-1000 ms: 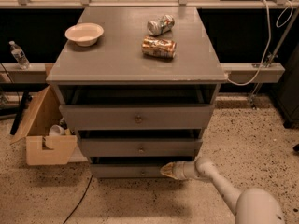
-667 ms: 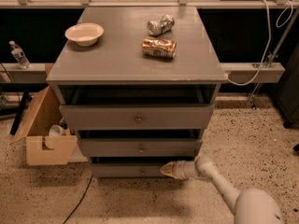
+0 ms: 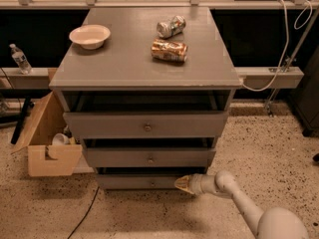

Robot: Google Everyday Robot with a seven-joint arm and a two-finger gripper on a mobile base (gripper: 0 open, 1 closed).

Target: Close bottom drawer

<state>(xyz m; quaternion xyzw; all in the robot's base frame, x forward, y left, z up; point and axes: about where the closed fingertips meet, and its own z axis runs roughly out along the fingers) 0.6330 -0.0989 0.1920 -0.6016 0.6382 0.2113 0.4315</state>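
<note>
The bottom drawer (image 3: 134,181) is the lowest of three in the grey cabinet (image 3: 144,63). Its plain grey front sits a little forward of the cabinet body, with a dark gap above it. Its knob does not show clearly. My gripper (image 3: 181,183) reaches in from the lower right on a white arm (image 3: 234,195). Its tan tip rests against the right part of the bottom drawer's front. The middle drawer (image 3: 149,158) and the top drawer (image 3: 147,126) both stand partly open above it.
On the cabinet top are a white bowl (image 3: 89,36), a crushed can (image 3: 169,50) and a silver can (image 3: 171,26). An open cardboard box (image 3: 47,143) stands on the floor at the left. A water bottle (image 3: 20,59) sits on a ledge. White cables (image 3: 284,49) hang at the right.
</note>
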